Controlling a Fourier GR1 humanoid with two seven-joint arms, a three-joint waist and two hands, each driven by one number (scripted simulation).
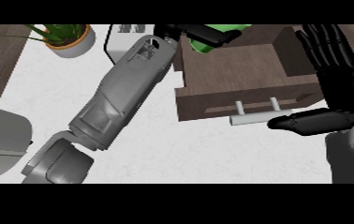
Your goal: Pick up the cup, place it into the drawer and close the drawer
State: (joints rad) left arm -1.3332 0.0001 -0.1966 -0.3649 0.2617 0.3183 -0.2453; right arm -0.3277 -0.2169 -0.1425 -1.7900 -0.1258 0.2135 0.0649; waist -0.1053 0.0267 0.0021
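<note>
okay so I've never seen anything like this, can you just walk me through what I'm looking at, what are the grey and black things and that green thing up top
You're looking steeply down from a humanoid robot's head at a white kitchen counter. The grey tubes are its forearms; the black parts are hands. The left hand reaches far forward, its fingers curled round a green cup, holding it at the back edge of an open wooden drawer. The right hand is open at the drawer's right side, its thumb near the white handle. A potted plant stands at the upper left.

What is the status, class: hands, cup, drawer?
Left robot hand shut on green cup, above drawer. Right robot hand open at drawer's right. Drawer open; nothing in the way.
</note>
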